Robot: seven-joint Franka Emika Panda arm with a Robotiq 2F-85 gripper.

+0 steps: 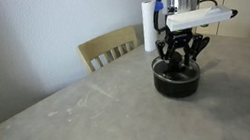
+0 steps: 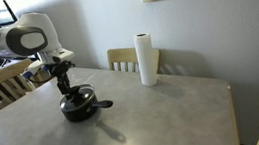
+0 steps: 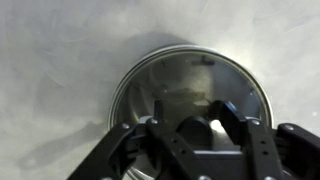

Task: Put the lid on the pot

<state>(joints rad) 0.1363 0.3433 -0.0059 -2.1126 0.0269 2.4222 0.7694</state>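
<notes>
The black pot (image 1: pixel 178 84) stands on the grey table, and its long handle points sideways in an exterior view (image 2: pixel 102 105). The glass lid (image 3: pixel 170 80) with its metal rim lies flat over the pot and fills the wrist view. My gripper (image 3: pixel 192 110) hangs straight down over the pot in both exterior views (image 1: pixel 182 63) (image 2: pixel 67 88). Its fingers are spread on either side of the lid's dark knob (image 3: pixel 195 131), with a gap showing between finger and knob.
A tall white paper-towel roll (image 2: pixel 146 58) stands at the table's back edge and also shows behind the arm (image 1: pixel 147 26). Wooden chairs (image 1: pixel 112 49) (image 2: pixel 5 84) stand against the table edges. The wall is close behind.
</notes>
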